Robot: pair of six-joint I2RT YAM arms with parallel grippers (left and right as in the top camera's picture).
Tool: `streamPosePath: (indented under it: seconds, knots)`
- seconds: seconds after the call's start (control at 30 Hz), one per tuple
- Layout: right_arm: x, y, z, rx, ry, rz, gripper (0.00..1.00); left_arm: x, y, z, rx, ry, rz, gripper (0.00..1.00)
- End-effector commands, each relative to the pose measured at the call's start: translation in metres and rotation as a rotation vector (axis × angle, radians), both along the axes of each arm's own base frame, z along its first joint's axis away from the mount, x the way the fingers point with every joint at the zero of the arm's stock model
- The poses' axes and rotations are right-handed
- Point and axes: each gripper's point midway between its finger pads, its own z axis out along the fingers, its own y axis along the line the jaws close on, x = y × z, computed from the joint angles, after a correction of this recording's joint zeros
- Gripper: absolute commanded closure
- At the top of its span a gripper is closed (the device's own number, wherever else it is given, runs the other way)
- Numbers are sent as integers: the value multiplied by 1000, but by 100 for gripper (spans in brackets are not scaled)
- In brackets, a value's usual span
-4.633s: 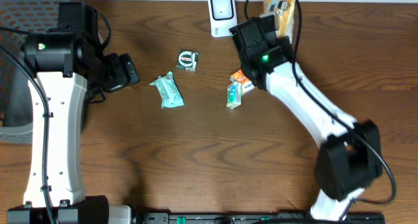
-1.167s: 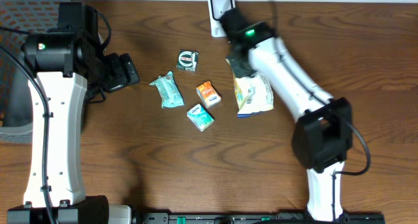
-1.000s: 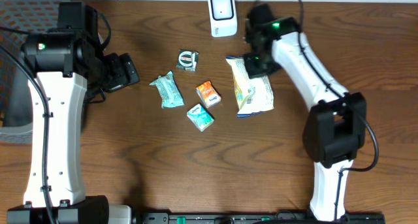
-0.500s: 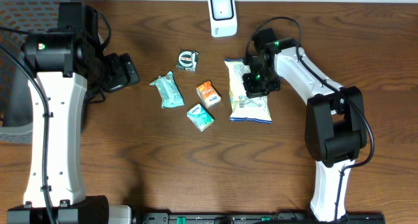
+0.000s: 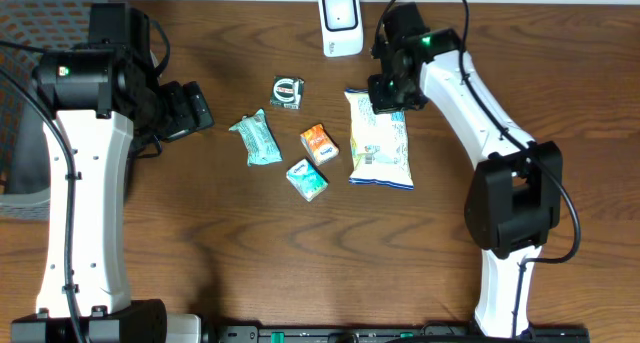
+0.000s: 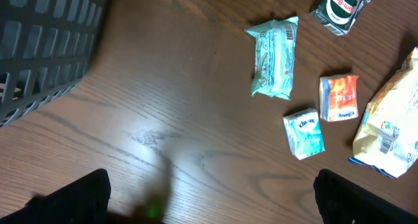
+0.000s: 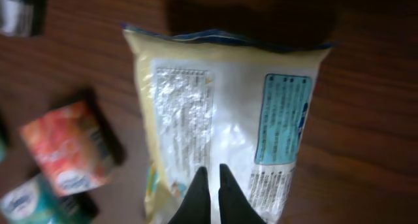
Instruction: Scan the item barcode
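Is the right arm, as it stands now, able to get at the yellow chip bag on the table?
Probably yes. The right gripper hangs over the top end of the chip bag, which lies flat with nothing on it. Its jaws are shut, so they must open first.

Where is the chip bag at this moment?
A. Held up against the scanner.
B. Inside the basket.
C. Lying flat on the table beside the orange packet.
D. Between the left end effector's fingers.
C: the bag lies flat on the table beside the orange packet, and the shut right end effector holds nothing.
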Motion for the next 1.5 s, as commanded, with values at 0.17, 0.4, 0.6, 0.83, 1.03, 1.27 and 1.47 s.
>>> streamPosePath:
  seconds: [0.17,0.4,0.6,0.83,1.03,1.27,1.47]
  knots:
    - [-11,3,-63,-40,-36,-47,96,-1,1,-2,-2,11,15,2]
    - [10,-2,-41,-76,-123,-72,91,-1,1,-2,-2,11,14,2]
    - [-13,4,25,-71,-20,-41,89,-1,1,-2,-2,11,14,2]
    - [-84,-3,-3,-183,231,21,91,-1,1,-2,-2,11,15,2]
    - [-108,3,-54,-205,268,39,91,-1,1,-2,-2,11,15,2]
    - [-125,-2,-72,-254,292,50,99,-1,1,-2,-2,11,15,2]
    - [-95,-12,-18,-310,195,19,96,-1,1,-2,-2,11,14,2]
